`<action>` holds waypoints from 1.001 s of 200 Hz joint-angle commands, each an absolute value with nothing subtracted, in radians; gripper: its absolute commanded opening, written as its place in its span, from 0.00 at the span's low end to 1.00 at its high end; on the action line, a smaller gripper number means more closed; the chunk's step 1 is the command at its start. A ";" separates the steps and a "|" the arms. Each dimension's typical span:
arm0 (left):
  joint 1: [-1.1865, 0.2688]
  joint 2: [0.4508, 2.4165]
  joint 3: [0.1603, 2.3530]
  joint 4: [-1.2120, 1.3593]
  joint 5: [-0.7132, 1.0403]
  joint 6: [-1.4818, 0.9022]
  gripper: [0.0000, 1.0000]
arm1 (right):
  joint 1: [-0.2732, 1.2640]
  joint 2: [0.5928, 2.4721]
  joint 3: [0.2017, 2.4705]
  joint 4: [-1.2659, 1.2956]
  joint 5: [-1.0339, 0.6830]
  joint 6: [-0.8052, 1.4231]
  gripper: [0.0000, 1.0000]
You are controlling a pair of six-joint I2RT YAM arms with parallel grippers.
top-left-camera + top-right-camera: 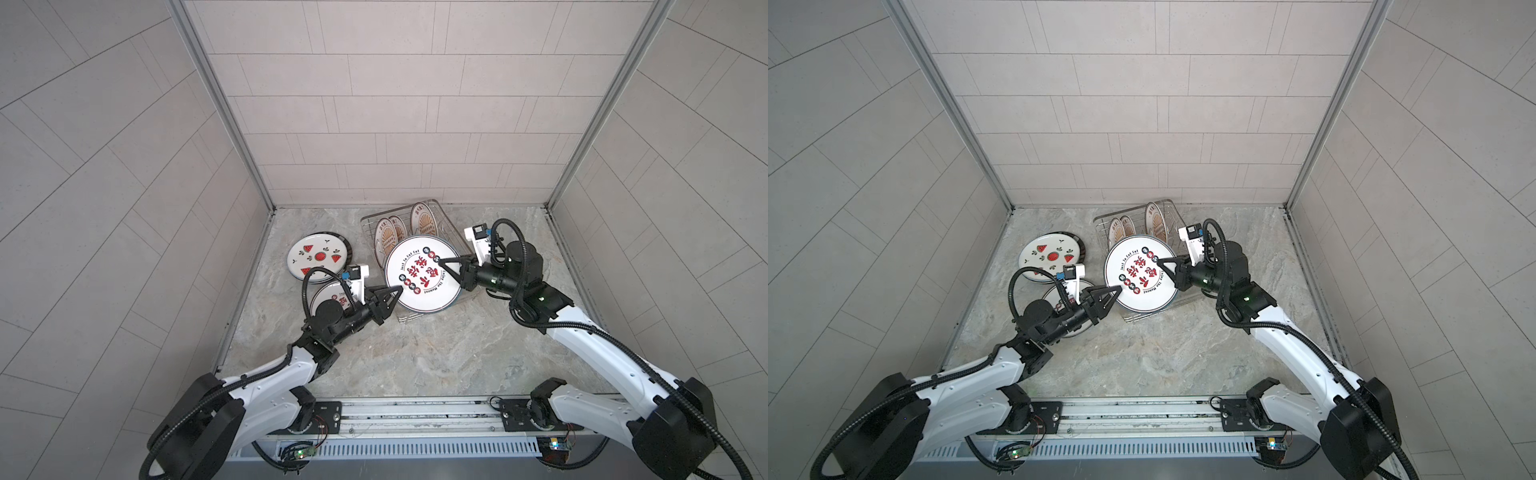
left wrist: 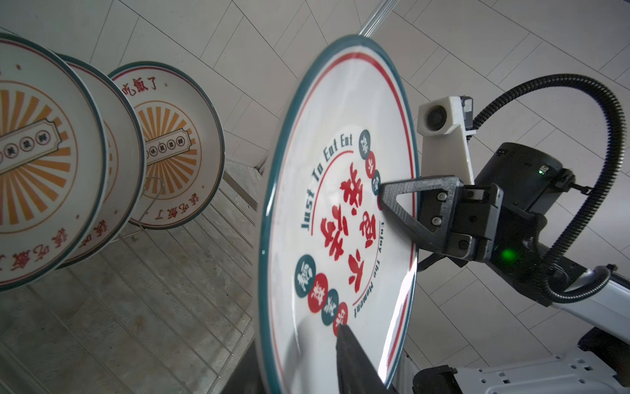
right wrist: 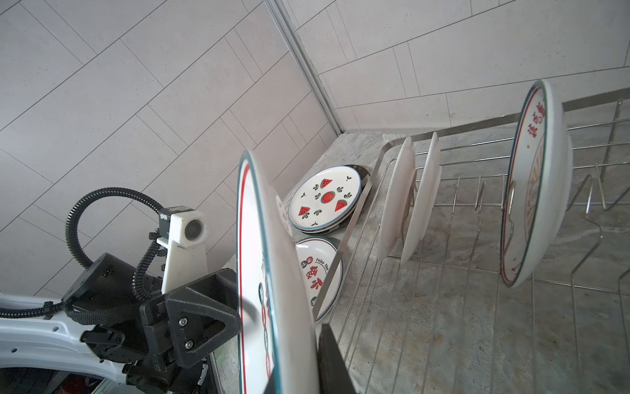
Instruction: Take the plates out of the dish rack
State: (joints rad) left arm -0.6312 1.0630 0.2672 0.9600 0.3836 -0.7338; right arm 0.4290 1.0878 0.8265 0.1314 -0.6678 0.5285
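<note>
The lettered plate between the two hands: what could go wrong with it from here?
1. The right hand holds the lettered plate only by its rim at the dish rack. If it lets go before the left hand clamps the opposite rim firmly, the plate may drop.
2. Swinging the plate out could knock the sunburst plates standing close behind it.

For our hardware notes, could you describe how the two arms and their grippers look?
The left arm and right arm have white shells with black joints. Black ribbed cables loop along both. The left gripper and right gripper are black, with hollow triangular fingers. A white camera housing sits on each wrist, and small green lights glow on the joints.
</note>
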 commanded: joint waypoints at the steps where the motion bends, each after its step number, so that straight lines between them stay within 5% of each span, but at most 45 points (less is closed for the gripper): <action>1: -0.637 1.081 0.288 1.061 0.384 -0.775 0.29 | 0.427 1.085 0.830 0.208 -0.693 0.538 0.08; 16: -0.637 1.093 0.288 1.076 0.383 -0.789 0.18 | 0.430 1.085 0.831 0.207 -0.693 0.536 0.08; 94: -0.637 1.160 0.284 1.181 0.391 -0.846 0.01 | 0.462 1.091 0.848 0.150 -0.672 0.490 0.13; 153: -0.635 1.229 0.265 1.318 0.346 -0.917 0.00 | 0.482 1.101 0.847 0.140 -0.632 0.500 0.48; 169: -0.635 1.241 0.277 1.313 0.346 -0.919 0.00 | 0.486 1.101 0.845 0.119 -0.627 0.496 0.73; 200: -0.635 1.270 0.279 1.315 0.312 -0.922 0.00 | 0.501 1.068 0.831 0.057 -0.510 0.497 0.90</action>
State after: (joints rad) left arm -0.6308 1.2636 0.2623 1.1969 0.3359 -0.9020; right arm 0.4911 1.1004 0.8265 0.0986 -0.5987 0.4984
